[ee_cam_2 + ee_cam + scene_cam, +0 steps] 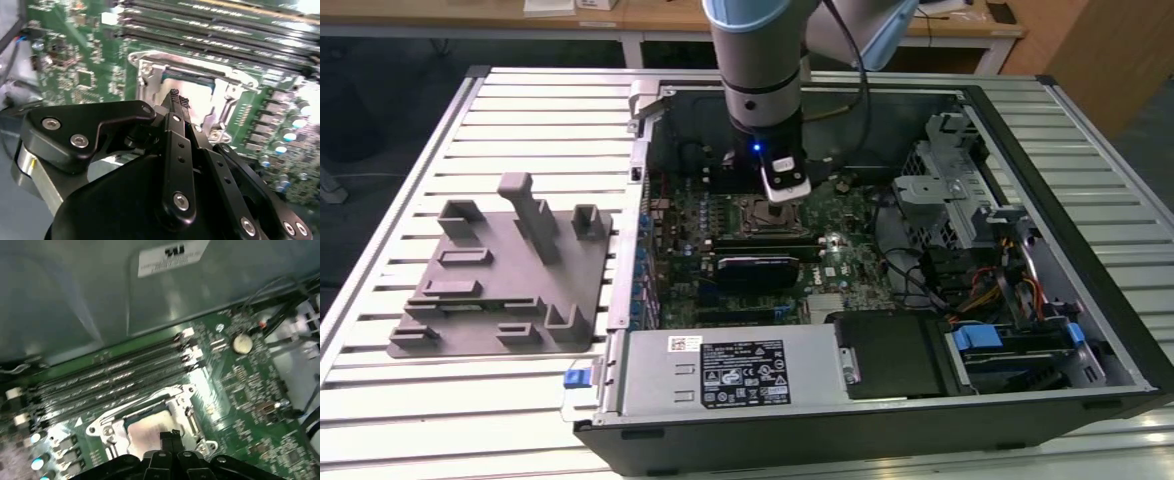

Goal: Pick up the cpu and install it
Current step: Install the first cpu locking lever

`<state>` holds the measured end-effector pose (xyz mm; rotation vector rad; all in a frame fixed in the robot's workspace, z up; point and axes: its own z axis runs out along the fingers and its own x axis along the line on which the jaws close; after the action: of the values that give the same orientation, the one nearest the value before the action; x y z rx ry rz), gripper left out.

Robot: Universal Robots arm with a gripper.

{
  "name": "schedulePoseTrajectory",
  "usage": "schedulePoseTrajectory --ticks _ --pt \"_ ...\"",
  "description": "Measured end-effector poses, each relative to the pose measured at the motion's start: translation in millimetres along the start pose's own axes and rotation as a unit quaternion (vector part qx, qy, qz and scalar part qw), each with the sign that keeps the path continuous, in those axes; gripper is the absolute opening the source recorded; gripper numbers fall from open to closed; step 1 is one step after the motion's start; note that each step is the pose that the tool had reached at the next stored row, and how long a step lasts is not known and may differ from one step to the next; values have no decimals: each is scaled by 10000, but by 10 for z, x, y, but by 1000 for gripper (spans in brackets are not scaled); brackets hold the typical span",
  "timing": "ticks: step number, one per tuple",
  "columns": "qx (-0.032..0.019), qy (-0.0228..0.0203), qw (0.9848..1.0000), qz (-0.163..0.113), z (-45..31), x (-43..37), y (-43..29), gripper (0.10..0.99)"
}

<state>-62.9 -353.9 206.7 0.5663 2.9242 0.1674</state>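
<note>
The cpu (146, 429) shows as a pale shiny square lying flat inside the metal frame of the motherboard socket (107, 430); in the second wrist view the cpu (205, 102) lies just beyond the fingertips. My gripper (170, 436) hovers right over the socket, black fingers pressed together with nothing between them, and the gripper (175, 96) looks the same in the second wrist view. In the exterior view the gripper (783, 196) hangs inside the open computer case, directly above the socket (761, 213).
A grey holder tray (507, 275) with upright posts lies on the slatted table at the exterior view's left. Memory slots (115, 377) run beside the socket. Case walls (640, 200), a drive cage (947, 170), cables and the power supply (734, 370) surround the board.
</note>
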Motion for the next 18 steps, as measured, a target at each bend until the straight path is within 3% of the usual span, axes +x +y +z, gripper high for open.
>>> schedulePoseTrajectory --ticks 4,5,12,18 --pt "132 319 9994 27 7 -36 -5 106" --pt "144 347 9993 30 7 -39 -4 106" --pt "144 350 9993 30 -7 -41 -2 106" --pt "145 350 9993 30 -139 -59 17 106"
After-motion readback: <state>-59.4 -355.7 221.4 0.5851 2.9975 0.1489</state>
